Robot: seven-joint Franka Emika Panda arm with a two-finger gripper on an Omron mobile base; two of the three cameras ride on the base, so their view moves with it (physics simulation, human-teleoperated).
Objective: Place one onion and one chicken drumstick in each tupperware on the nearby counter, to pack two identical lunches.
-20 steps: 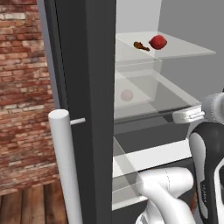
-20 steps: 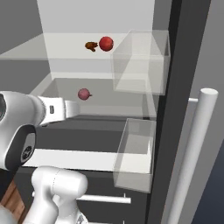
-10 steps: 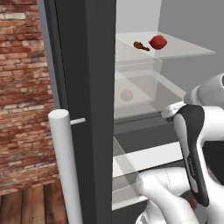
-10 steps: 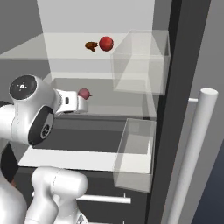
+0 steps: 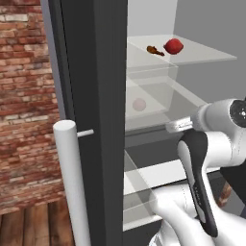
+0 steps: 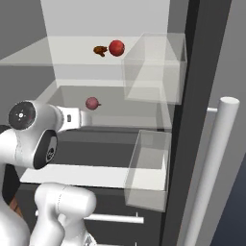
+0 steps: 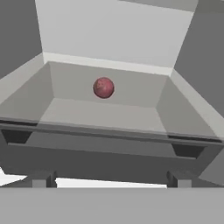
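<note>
Gripper (image 6: 91, 118) in the right base view stands spread wide and holds nothing, at the front of the middle fridge shelf (image 6: 125, 117), while the dull onion (image 6: 92, 103) sits far back, so a short reach could close on air. From the left base view the red onion (image 5: 173, 46) and a drumstick (image 5: 154, 50) lie on the top shelf. In the hand view the round onion may roll away if one finger touches it first.
</note>
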